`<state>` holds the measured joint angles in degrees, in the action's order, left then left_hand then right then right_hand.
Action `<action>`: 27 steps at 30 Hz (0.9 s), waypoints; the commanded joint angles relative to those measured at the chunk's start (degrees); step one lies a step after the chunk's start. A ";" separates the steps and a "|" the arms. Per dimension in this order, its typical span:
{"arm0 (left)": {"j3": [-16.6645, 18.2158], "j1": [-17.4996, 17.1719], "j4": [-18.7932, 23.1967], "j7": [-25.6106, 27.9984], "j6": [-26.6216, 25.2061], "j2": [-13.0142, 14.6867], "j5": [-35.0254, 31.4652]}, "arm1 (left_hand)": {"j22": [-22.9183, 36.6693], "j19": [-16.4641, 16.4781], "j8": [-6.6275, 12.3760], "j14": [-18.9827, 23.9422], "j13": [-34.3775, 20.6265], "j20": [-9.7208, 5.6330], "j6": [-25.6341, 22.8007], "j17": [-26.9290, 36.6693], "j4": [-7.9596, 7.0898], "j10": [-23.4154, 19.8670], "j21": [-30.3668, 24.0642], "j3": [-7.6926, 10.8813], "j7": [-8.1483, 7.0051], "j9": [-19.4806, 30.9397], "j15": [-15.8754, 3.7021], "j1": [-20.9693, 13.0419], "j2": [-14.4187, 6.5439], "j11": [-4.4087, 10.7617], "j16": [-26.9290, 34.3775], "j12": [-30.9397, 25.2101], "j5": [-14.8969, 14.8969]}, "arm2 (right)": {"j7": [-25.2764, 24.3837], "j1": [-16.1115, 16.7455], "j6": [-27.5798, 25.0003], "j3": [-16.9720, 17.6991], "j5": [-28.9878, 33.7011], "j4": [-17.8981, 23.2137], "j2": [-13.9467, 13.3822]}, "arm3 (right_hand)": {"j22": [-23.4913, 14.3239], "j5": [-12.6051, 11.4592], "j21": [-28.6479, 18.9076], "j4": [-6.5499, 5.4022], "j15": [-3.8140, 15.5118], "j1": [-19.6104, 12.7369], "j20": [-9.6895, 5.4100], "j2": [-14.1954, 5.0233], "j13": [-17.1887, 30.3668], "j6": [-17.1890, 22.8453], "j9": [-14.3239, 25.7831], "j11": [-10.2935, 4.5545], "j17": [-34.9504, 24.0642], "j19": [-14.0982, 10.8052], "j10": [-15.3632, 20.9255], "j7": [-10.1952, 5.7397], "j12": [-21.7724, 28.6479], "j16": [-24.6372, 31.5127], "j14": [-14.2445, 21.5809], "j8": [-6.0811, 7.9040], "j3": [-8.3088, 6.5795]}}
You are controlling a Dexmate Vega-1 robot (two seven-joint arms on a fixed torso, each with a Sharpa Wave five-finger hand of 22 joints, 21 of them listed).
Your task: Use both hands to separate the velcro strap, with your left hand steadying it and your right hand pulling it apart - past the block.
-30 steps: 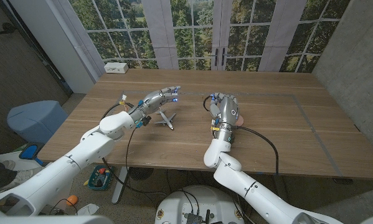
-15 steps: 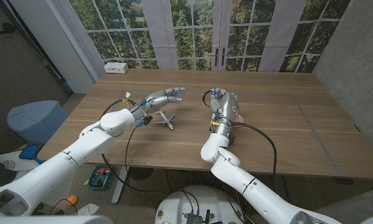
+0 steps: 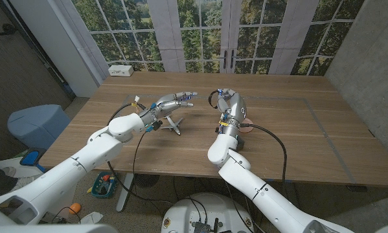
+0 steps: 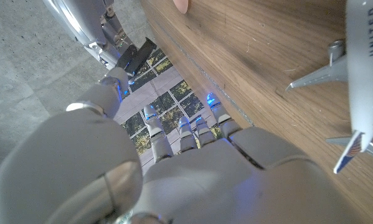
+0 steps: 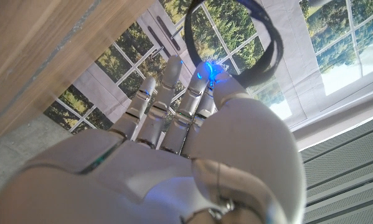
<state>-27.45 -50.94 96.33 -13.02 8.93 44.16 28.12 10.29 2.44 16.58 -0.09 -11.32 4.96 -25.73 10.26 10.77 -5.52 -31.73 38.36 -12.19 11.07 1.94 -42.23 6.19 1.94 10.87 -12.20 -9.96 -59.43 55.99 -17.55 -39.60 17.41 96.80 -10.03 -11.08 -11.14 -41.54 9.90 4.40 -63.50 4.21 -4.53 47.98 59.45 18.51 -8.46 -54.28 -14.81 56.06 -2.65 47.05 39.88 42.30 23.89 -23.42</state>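
The black velcro strap (image 3: pixel 214 99) hangs as a loop from the fingertips of my right hand (image 3: pixel 233 109), raised above the table's middle. In the right wrist view the strap (image 5: pixel 277 46) curves out past the fingers of my right hand (image 5: pixel 186 143). My left hand (image 3: pixel 174 101) floats to its left with fingers stretched out and apart, holding nothing, a short gap from the strap. In the left wrist view my left hand (image 4: pixel 205 162) points toward the right arm (image 4: pixel 96 28).
A small white toy airplane (image 3: pixel 173 123) (image 4: pixel 360 62) lies on the wooden table (image 3: pixel 297 136) just below my left hand. A peach-coloured block (image 3: pixel 246 126) (image 4: pixel 182 5) sits beside my right wrist. A white box (image 3: pixel 122 70) stands at the far left corner.
My left hand has reached rightward and a little farther out, closing on the right hand. My right hand has risen slightly and shifted left with the strap.
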 commanded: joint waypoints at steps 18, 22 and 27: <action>-2.98 2.69 -0.73 -0.98 -0.67 -2.99 -1.13 | 0.14 1.39 1.78 0.66 -0.03 0.66 -5.14 0.10 -0.20 -1.10 0.94 0.06 0.02 0.19 0.44 -4.91 -1.88 0.30 0.31 -0.42 -0.94 | 8.51 2.22 5.17 1.60 -8.13 7.78 -2.69 | -0.20 0.82 -0.70 -0.16 6.63 -0.73 0.43 -0.02 0.11 2.51 0.72 0.64 -1.31 0.41 -0.16 3.11 0.29 -0.13 0.33 -0.27 -0.96; -3.18 2.92 -0.54 -1.09 -1.29 -3.03 -1.04 | 0.16 1.42 2.26 0.62 -0.01 0.86 -6.91 0.10 -0.33 -1.17 1.15 0.06 0.05 0.21 0.75 -5.81 -2.65 0.17 0.26 -0.42 -0.98 | 8.94 2.17 5.79 1.44 -7.99 7.90 -2.99 | -0.22 0.85 -0.78 -0.15 6.60 -0.76 0.43 -0.01 0.14 2.57 0.76 0.49 -1.45 0.41 -0.14 3.13 0.36 -0.20 0.40 -0.33 -1.10; -3.55 3.29 -0.57 -1.23 -1.66 -3.29 -1.16 | 0.17 1.48 2.37 0.68 0.01 1.16 -7.72 0.10 -0.42 -1.19 1.29 -0.07 -0.15 0.19 1.39 -6.32 -3.12 0.14 0.27 -0.40 -0.95 | 9.65 2.15 6.32 1.13 -7.80 8.17 -3.30 | -0.23 0.89 -0.89 -0.11 6.64 -0.84 0.44 0.02 0.08 2.69 0.78 0.49 -1.69 0.43 -0.19 3.08 0.35 -0.27 0.36 -0.41 -1.27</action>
<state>-30.20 -48.47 95.54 -13.89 8.45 41.43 27.13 10.27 3.73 18.57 0.63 -11.19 5.43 -32.69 10.25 10.77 -6.24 -30.56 38.36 -12.16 11.06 2.66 -47.68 3.15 2.05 10.87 -12.20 -10.41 -51.47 58.10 -12.76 -38.16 9.87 104.13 -12.56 -11.07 -10.37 -41.98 9.80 4.39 -63.95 4.41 -4.99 47.97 59.15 19.03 -8.28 -55.79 -14.61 55.88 -2.34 47.04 39.88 42.29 23.60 -24.14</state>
